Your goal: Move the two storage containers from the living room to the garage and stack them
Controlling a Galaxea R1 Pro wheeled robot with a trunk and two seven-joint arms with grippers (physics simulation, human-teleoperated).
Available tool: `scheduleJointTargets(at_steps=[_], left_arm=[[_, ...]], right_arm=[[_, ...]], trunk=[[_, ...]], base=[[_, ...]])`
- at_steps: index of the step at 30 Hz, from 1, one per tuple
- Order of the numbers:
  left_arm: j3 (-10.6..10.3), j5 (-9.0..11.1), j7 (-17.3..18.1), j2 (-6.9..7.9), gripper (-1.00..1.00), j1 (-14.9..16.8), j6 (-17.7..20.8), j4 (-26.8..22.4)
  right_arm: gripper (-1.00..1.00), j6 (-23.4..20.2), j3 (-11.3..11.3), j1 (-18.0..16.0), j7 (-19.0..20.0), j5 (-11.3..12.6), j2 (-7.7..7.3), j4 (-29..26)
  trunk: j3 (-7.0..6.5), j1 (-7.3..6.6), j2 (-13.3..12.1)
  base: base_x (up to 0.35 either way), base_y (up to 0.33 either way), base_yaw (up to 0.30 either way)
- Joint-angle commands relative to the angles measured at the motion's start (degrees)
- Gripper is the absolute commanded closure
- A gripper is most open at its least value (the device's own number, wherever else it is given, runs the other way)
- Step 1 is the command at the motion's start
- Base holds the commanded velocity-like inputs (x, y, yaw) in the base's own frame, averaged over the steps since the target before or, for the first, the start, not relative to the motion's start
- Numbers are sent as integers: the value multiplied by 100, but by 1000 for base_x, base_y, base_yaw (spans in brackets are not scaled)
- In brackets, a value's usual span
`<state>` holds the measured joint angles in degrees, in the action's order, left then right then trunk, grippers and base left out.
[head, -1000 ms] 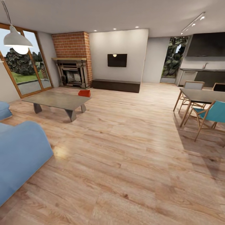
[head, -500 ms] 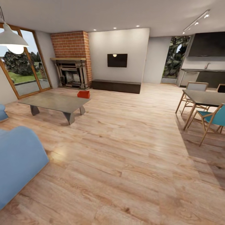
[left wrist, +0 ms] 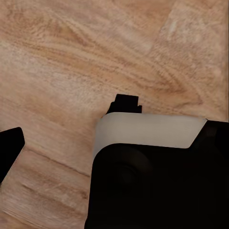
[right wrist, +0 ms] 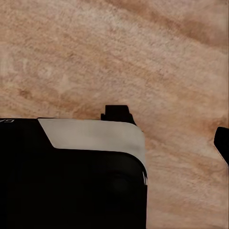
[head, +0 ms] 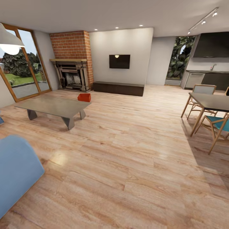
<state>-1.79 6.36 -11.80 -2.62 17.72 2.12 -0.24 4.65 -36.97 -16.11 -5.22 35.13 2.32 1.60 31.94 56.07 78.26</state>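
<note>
One orange-red storage container [head: 84,97] sits on the wood-plank floor [head: 127,152] just beyond the coffee table [head: 54,106], long axis crosswise; both grippers are open and empty.

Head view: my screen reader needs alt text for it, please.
One orange-red storage container sits on the wood-plank floor behind a low grey coffee table, near a brick fireplace. A dark bench lines the far wall; a dining table stands right.
</note>
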Motion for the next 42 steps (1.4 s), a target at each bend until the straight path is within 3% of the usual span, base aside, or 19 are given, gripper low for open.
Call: scheduleJointTargets(at_steps=[1, 42], left_arm=[[-23, 58, -16, -1, -100, 3, 17, -3], [-23, 59, -16, -1, -100, 3, 16, -3]], right_arm=[[-100, 28, -46, -6, -3, 42, 5, 16], [-100, 19, -47, -6, -4, 3, 14, 16]], trunk=[[5, 3, 2], [5, 3, 2]], base=[[324, 0, 0], [324, 0, 0]])
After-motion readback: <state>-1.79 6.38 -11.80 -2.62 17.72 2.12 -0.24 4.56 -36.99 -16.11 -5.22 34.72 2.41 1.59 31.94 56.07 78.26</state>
